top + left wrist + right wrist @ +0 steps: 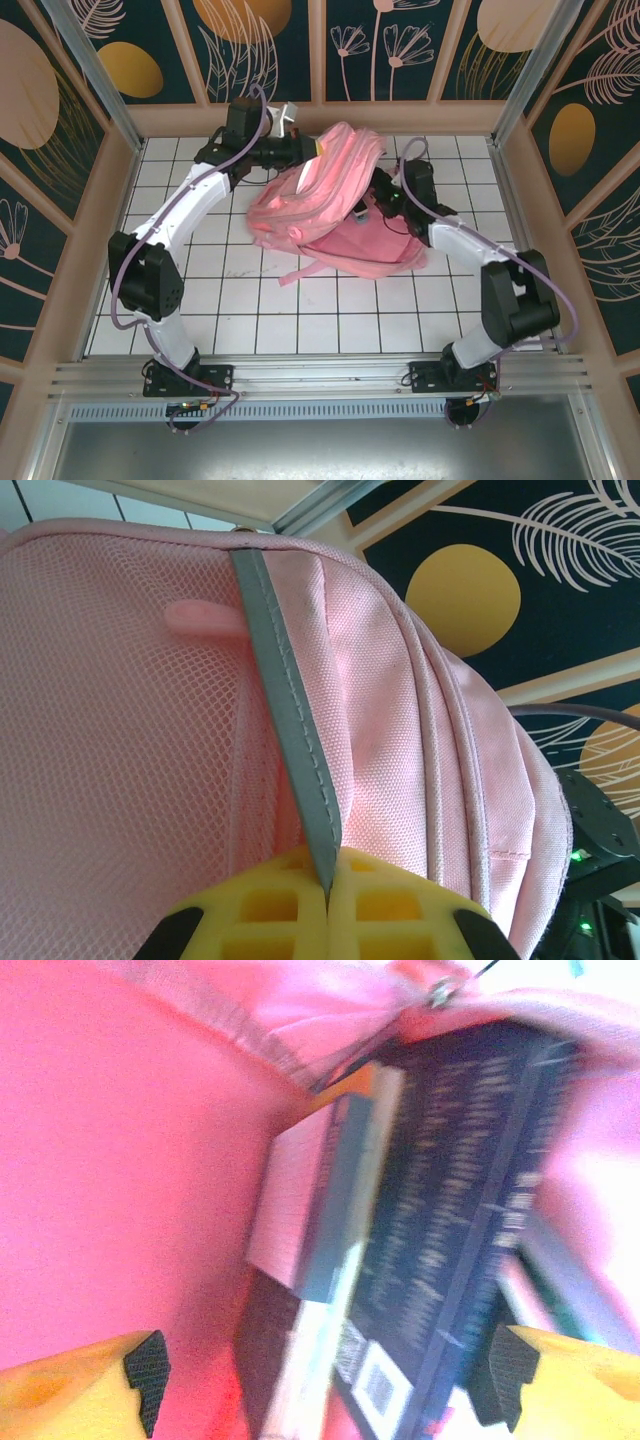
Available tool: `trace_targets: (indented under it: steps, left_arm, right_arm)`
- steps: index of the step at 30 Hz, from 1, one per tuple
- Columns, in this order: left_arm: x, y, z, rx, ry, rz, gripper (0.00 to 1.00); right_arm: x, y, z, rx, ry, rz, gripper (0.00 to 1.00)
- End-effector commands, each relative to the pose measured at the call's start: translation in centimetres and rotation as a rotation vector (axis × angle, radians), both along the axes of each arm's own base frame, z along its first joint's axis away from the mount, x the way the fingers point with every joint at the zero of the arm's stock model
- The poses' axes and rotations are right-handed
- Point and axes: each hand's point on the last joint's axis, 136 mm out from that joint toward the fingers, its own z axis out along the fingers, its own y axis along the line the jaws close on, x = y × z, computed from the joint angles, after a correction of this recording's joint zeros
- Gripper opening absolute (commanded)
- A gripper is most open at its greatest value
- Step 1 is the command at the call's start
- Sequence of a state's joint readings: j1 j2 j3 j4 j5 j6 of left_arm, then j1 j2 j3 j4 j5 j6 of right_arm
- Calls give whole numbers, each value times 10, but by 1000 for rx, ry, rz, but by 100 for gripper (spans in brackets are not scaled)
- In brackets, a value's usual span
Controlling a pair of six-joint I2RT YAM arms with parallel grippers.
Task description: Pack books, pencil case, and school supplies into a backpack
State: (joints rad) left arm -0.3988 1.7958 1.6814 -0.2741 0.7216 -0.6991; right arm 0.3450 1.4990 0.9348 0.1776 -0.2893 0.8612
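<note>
2 arms stretch to the far middle of the tiled table, where the left gripper is pinched tight on the grey stripe of the pink backpack. The right gripper points into the bag's mouth with jaws spread wide, holding nothing. Inside, in a badly blurred right wrist view, a navy book with lines of pale lettering lies beside a pale pinkish block and a sliver of orange edge, their near ends cut off and the rest too smeared to name.
</note>
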Motion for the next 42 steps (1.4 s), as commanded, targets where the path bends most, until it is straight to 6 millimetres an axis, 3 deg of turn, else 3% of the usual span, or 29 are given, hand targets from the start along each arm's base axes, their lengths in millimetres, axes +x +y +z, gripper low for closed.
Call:
trace_targets:
  steps: [1, 5, 10, 13, 15, 19, 23, 30, 32, 35, 38, 39, 42]
  left_arm:
    - [-13, 19, 48, -22, -162, 18, 0]
    - [-24, 28, 19, 55, -145, 19, 0]
    - [-42, 36, -32, 128, -76, 1, 0]
    - [-51, 42, -68, 184, -18, 12, 0]
    - [-59, 41, -89, 211, 14, -1, 0]
    - [-77, 34, -120, 292, 44, -35, 0]
    - [-97, 37, -140, 367, 65, -68, 0]
    - [-135, 86, -174, 613, 74, -19, 0]
    - [-136, 100, -173, 657, 56, 38, 12]
    - [-135, 114, -174, 694, 46, 101, 17]
    - [-140, 130, -195, 740, 100, 139, 19]
    - [-140, 136, -199, 752, 112, 158, 19]
    - [-135, 159, -209, 744, 163, 268, 3]
  right_arm:
    - [-21, -38, 2, -146, -25, -84, 84]
    - [-43, -84, 1, -246, -24, -207, 79]
    - [-61, -157, -20, -346, 48, -437, 77]
    - [-59, -173, -41, -289, 120, -446, 75]
    - [-53, -166, -53, -255, 145, -393, 75]
    - [-41, -130, -77, -172, 194, -212, 73]
    - [-30, -98, -88, -120, 222, -75, 72]
    - [-12, -61, -83, -143, 200, 30, 71]
    - [-8, -53, -86, -156, 206, 46, 70]
    - [2, -44, -88, -166, 204, 54, 70]
    - [11, -28, -84, -117, 199, 96, 66]
    - [14, -21, -82, -97, 201, 118, 65]
    - [20, -9, -82, -81, 202, 154, 62]
